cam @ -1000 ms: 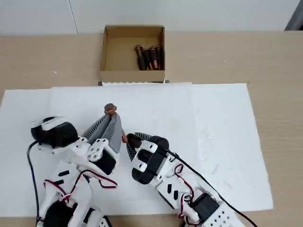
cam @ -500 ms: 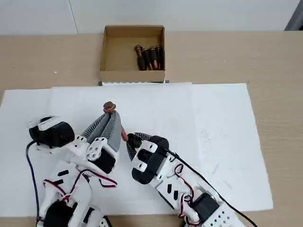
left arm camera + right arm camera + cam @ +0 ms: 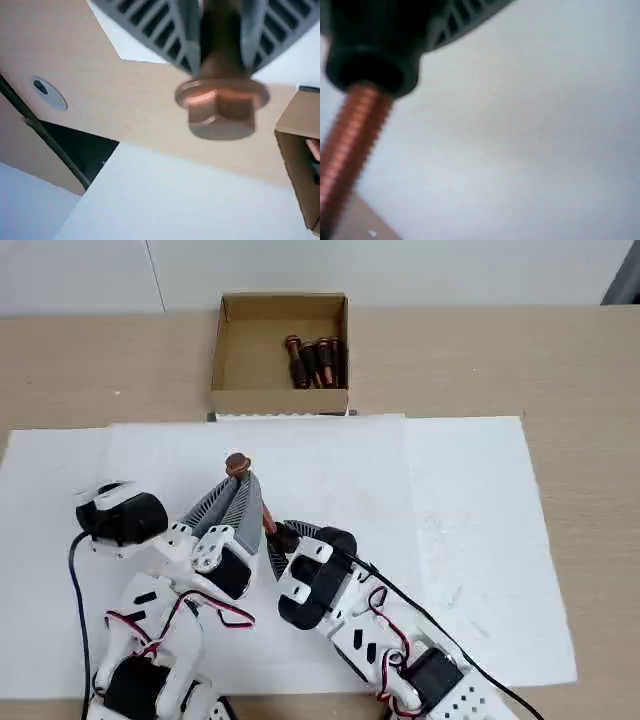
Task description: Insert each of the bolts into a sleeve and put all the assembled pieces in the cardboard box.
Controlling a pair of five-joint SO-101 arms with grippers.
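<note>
My left gripper [image 3: 240, 482] is shut on a copper bolt [image 3: 238, 464], whose hex head sticks out past the grey fingers [image 3: 150, 30] in the left wrist view. The bolt's threaded shaft [image 3: 347, 140] runs into a black sleeve [image 3: 283, 536], which my right gripper [image 3: 287, 540] holds shut, just right of the left one. The two grippers meet over the white paper, at the front left of centre. The cardboard box [image 3: 280, 400] stands at the back and holds several assembled pieces [image 3: 315, 360] in its right part.
A large white paper sheet [image 3: 450, 520] covers the wooden table [image 3: 560, 360] in front of the box. The box's corner [image 3: 300, 150] is seen in the left wrist view, beyond the bolt head.
My left arm has shifted slightly to the right with the bolt, bringing its threaded end closer into the sleeve. The right arm has stayed put.
</note>
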